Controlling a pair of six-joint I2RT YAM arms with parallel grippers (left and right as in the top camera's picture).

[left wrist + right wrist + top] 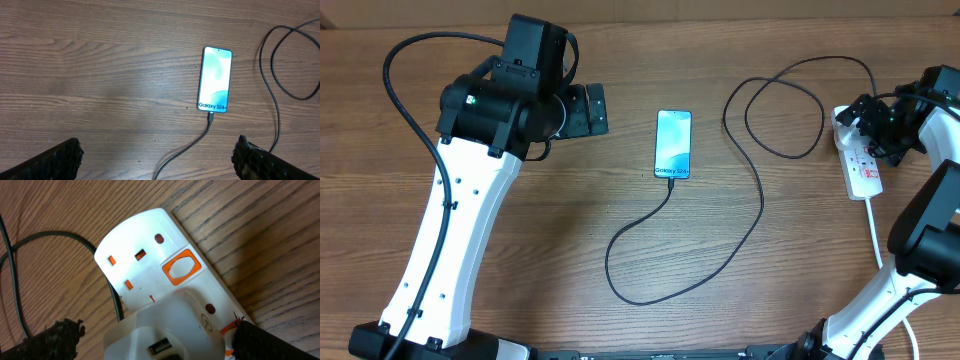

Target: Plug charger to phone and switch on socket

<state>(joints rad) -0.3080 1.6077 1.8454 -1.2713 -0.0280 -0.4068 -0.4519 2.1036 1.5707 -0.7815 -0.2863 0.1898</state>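
The right gripper (155, 332) is held wide open and empty over the socket (145, 230), its fingers straddling a white plug (165, 315) seated in one outlet, with the orange-rimmed switch (181, 269) just beyond. The neighbouring outlet is bare. The left gripper (157, 145) is likewise spread wide with nothing in it, well apart from the phone (215, 80), which is laid screen-up on the surface (100, 60) with the charger (200, 137) tip seated in its port.
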